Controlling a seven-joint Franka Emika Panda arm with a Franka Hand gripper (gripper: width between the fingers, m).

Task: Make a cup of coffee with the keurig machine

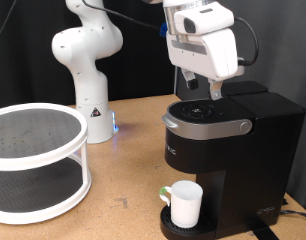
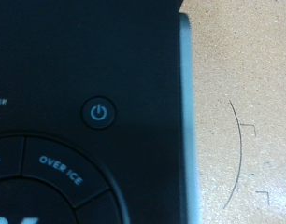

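The black keurig machine (image 1: pixel 228 150) stands at the exterior view's right, with its lid down. A white cup (image 1: pixel 185 203) sits upright on the machine's drip tray (image 1: pixel 169 226), under the brew head. My gripper (image 1: pixel 213 92) hangs just above the silver-rimmed button panel (image 1: pixel 205 113) on top of the machine. The wrist view is mostly taken up by that panel (image 2: pixel 78 103), with the tabletop at the right, showing the power button (image 2: pixel 100 114) and an "OVER ICE" button (image 2: pixel 61 171). No fingers show in the wrist view, and nothing is seen between them in either view.
A white two-tier round rack (image 1: pixel 33 160) stands at the exterior view's left on the wooden table (image 1: pixel 123 150). A white arm base (image 1: pixel 91 60) with a blue light rises behind it. A cable runs from the machine's right side.
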